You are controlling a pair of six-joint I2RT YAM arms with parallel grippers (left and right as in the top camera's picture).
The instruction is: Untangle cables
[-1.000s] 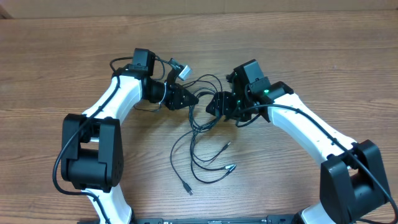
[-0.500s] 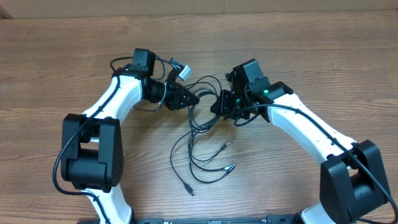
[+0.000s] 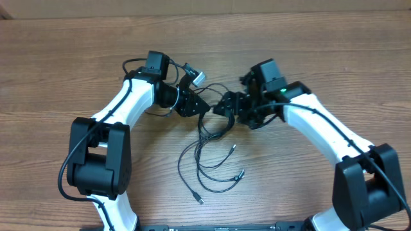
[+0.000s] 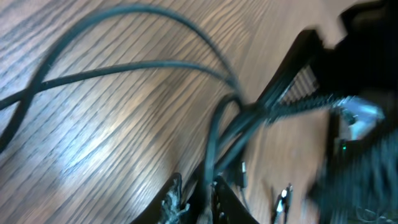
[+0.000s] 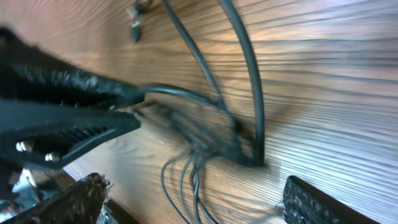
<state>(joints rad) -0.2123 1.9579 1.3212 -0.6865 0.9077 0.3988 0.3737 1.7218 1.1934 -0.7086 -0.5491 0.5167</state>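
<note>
Here the left gripper (image 4: 196, 203) has its fingertips nearly together, opening around a strand of the cables (image 3: 207, 123) that runs up between them. Facing it and just beside it, the right gripper (image 5: 200, 198) has its jaws spread wide and grips nothing; the tangled strands lie on the wood ahead of it. The knot sits near the middle of the table (image 3: 58, 51), between the two grippers. From it, loose black loops trail toward the near edge and end in small plugs lying apart, among them a silver-tipped plug (image 3: 240, 173).
</note>
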